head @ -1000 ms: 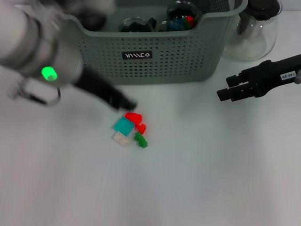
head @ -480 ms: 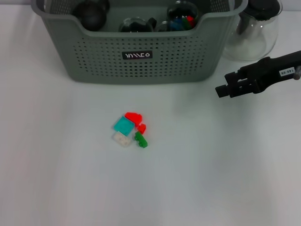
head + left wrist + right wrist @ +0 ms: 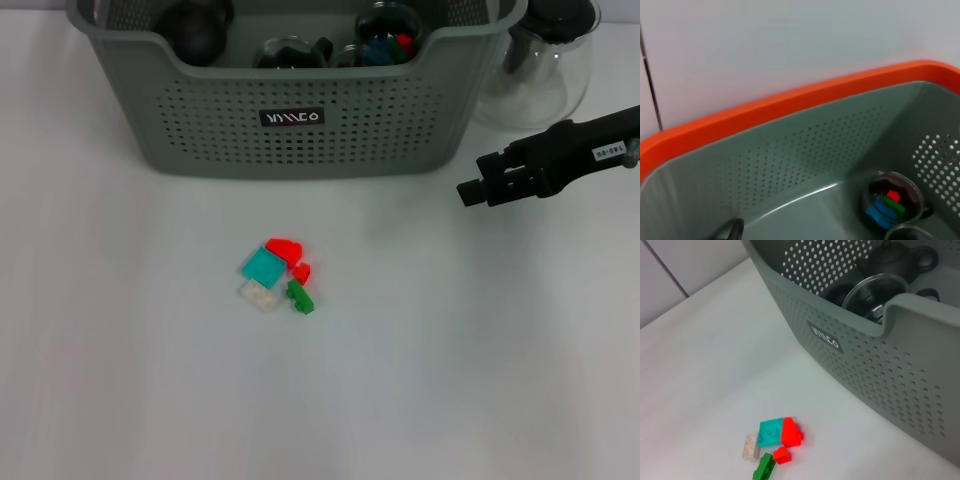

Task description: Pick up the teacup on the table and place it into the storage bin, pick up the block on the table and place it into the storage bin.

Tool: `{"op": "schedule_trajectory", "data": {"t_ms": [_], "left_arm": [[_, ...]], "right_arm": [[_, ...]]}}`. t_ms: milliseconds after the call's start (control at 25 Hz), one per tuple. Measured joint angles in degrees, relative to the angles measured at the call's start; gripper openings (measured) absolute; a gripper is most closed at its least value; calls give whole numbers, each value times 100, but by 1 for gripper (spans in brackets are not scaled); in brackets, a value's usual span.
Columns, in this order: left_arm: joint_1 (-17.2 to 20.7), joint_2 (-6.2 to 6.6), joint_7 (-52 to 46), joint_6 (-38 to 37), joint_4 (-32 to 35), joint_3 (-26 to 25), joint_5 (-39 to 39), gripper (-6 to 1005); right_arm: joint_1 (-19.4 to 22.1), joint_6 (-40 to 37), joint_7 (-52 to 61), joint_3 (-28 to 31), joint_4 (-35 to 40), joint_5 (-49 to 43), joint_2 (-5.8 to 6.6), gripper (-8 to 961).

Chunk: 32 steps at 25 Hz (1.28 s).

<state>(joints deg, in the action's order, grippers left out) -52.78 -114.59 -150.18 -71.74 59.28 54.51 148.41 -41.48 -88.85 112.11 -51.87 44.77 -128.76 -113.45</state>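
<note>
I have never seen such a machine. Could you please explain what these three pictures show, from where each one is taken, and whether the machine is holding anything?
This is a robot with two arms, each ending in a gripper. One picture comes from a camera on its head, looking down at a white table. The black right gripper hangs above the table at the right, beside the storage bin; it holds nothing, and whether it is open is unclear. The left arm is not visible there.

On the table lies a small cluster of blocks: red, teal, green and a pale one. A clear glass jug stands behind the right gripper. The bin holds a dark teapot, glass cups and some coloured blocks.

The other two pictures come from wrist cameras: the left one looks into the bin, the right one sees the bin's front and the blocks.
</note>
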Motion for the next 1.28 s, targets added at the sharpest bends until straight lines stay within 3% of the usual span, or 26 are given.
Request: {"op": "schedule_trajectory", "data": {"t_ms": [240, 480, 600, 760, 920, 1040, 1160, 1280], "left_arm": [[15, -26, 8, 14, 31, 16, 0, 439], [31, -46, 13, -89, 197, -4, -60, 697], [190, -73, 88, -336, 675, -25, -329, 765], [613, -132, 548, -1090, 1829, -107, -1402, 810], [1077, -289, 1437, -2262, 2765, -308, -2698, 808], [1420, -444, 1866, -3098, 3231, -285, -3149, 807], [1670, -591, 2048, -3761, 3426, -16, -3055, 805], [1942, -728, 2087, -3894, 3423, 390, -2480, 803]], "right_arm": [[8, -4, 39, -23, -3, 0, 8, 656], [9, -3, 38, -34, -3, 0, 17, 655], [7, -3, 24, -34, -3, 1, 22, 655], [4, 1, -7, -32, -3, 2, 24, 656], [3, 8, -11, -7, -3, 0, 32, 656], [7, 9, -13, 2, 2, 1, 35, 656], [10, 28, -13, 3, 1, 0, 41, 656], [23, 68, -11, 3, -2, 0, 34, 656]]}}
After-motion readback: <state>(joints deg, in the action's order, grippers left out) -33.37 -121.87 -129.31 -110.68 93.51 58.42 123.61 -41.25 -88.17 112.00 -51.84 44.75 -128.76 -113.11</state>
